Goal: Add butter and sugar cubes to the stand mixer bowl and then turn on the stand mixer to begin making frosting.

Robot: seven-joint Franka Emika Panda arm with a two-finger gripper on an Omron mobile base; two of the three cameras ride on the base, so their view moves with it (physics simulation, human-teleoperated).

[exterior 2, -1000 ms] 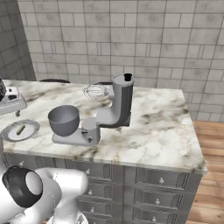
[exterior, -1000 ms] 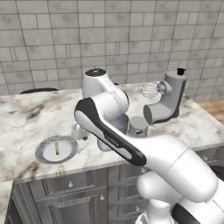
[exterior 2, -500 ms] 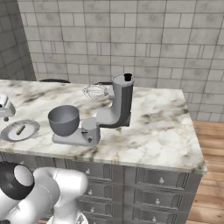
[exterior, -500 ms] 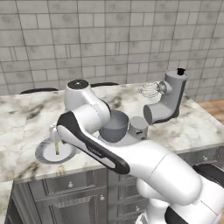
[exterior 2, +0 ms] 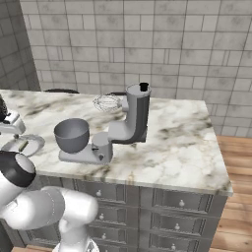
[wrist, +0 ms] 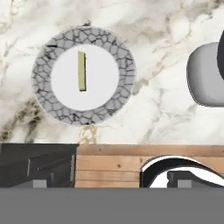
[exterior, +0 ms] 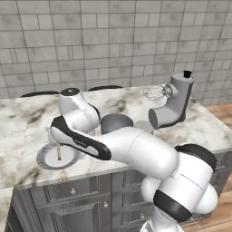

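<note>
The butter [wrist: 82, 71] is a thin pale-yellow stick lying on a round grey plate [wrist: 116, 94] near the counter's front left; the butter [exterior: 59, 152] also shows from the left base. My gripper [exterior 2: 14, 132] hangs open above that plate, empty, well clear of the stick. The stand mixer [exterior: 176, 104] stands to the right, head tilted up with its wire whisk [exterior: 154, 94] raised. The stand mixer bowl [exterior 2: 72, 135] sits on the mixer's flat base [exterior 2: 91, 154]. The sugar cubes are out of view.
The marble counter's front edge [wrist: 109, 144] runs just below the plate in the hand view, with wood floor and cabinet fronts beyond it. A tiled wall backs the counter. Bare marble [exterior 2: 177, 147] lies right of the mixer.
My arm has swung left from beside the bowl to above the plate. The gripper has stayed open. Mixer, bowl, plate and butter have not moved.
</note>
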